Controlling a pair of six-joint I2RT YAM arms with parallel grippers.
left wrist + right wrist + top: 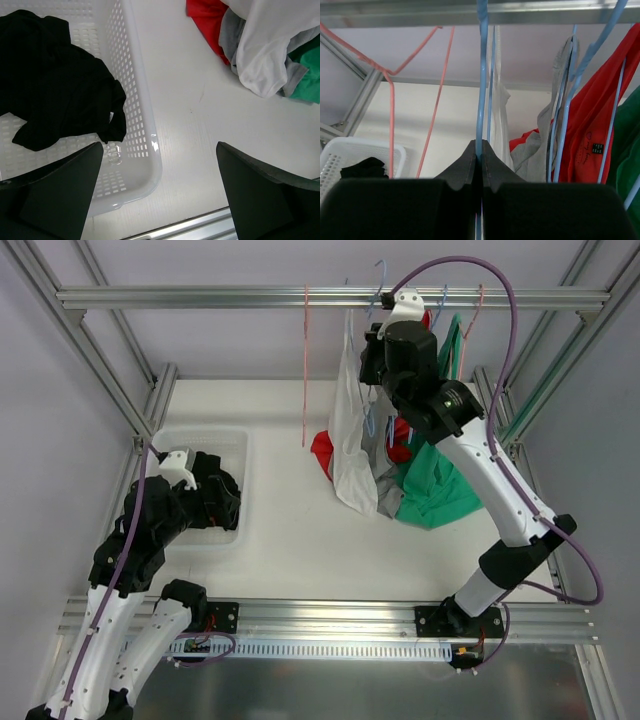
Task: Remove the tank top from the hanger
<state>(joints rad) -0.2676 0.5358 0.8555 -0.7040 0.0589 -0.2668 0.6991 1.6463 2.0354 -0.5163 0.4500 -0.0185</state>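
A white tank top (350,440) hangs from a light-blue wire hanger (377,280) on the top rail, and its hem reaches the table. My right gripper (378,355) is raised just under the rail. In the right wrist view this gripper (480,150) is shut on the blue hanger (481,75), with the wire pinched between its black fingertips and the white tank top (501,115) just behind. My left gripper (159,147) is open and holds nothing. It hovers over the near right corner of the white basket (145,125), far from the white tank top (270,45).
The basket (236,440) holds a black garment (55,85). An empty pink hanger (305,370) hangs left of the tank top. Grey (540,145), red (590,130) and green (440,490) garments hang on more hangers to the right. The aluminium rail (200,297) spans the back.
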